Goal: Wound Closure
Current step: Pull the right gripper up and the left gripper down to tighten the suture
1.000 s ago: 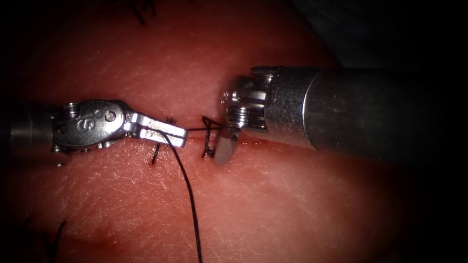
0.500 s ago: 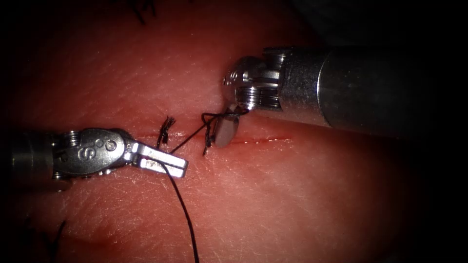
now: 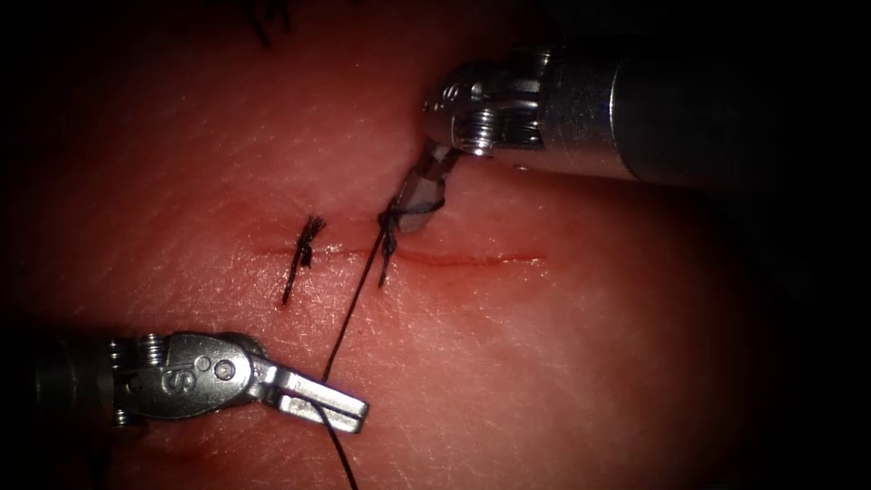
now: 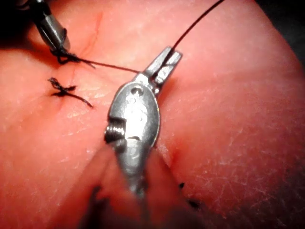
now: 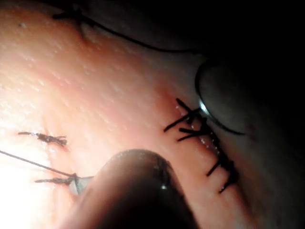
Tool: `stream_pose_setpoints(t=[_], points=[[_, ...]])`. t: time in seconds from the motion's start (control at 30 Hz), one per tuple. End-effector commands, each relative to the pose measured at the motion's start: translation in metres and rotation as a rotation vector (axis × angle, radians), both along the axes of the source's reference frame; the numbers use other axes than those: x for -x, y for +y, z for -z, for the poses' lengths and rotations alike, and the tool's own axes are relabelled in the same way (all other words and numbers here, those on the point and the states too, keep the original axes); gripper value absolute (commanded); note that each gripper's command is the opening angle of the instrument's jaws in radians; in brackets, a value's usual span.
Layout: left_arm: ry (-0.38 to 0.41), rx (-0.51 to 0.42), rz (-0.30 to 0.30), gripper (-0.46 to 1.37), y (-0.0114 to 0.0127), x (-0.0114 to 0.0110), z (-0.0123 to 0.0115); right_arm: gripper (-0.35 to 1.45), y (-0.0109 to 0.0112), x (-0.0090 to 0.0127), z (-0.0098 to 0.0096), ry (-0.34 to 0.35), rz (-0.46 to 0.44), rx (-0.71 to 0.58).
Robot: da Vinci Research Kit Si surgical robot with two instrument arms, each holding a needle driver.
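Black thread [image 3: 356, 295] taut from knot [image 3: 388, 220] to left pincer [image 3: 337, 410], clamped on it; right pincer [image 3: 419, 195] apparently gripping thread at knot. Needle location unclear.

Dark surroundings, one bright spotlight.

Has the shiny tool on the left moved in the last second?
Yes. The left tool, holding the thread, went from level with the cut down toward the picture's bottom edge, below it.

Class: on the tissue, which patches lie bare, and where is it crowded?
Bare: tissue right of the thread, below the cut; also the upper left. Crowded: around the knot, where the right tool holds thread; the left tool holds thread.
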State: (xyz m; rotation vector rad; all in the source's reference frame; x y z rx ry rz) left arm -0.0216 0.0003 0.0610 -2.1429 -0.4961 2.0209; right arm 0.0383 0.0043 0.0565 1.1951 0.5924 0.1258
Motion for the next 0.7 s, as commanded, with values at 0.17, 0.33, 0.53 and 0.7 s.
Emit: stream_pose_setpoints(t=[0.17, 0.33, 0.53, 0.7], points=[[-0.005, 0.001, -0.010, -0.35, -0.0004, 0.0001, 0.0009, -0.35, -0.0001, 0.0005, 0.0001, 0.091, -0.062, -0.065], [-0.012, -0.003, -0.019, -0.35, -0.0016, 0.0003, 0.0027, -0.35, -0.0003, 0.0008, 0.0000, 0.118, -0.086, -0.077], [-0.033, -0.005, -0.045, -0.35, -0.0041, 0.0008, 0.0059, -0.35, -0.0002, 0.0011, -0.0002, 0.144, -0.084, -0.062], [-0.045, -0.003, -0.063, -0.35, -0.0066, 0.0012, 0.0081, -0.35, -0.0001, 0.0011, -0.0005, 0.162, -0.087, -0.056]])
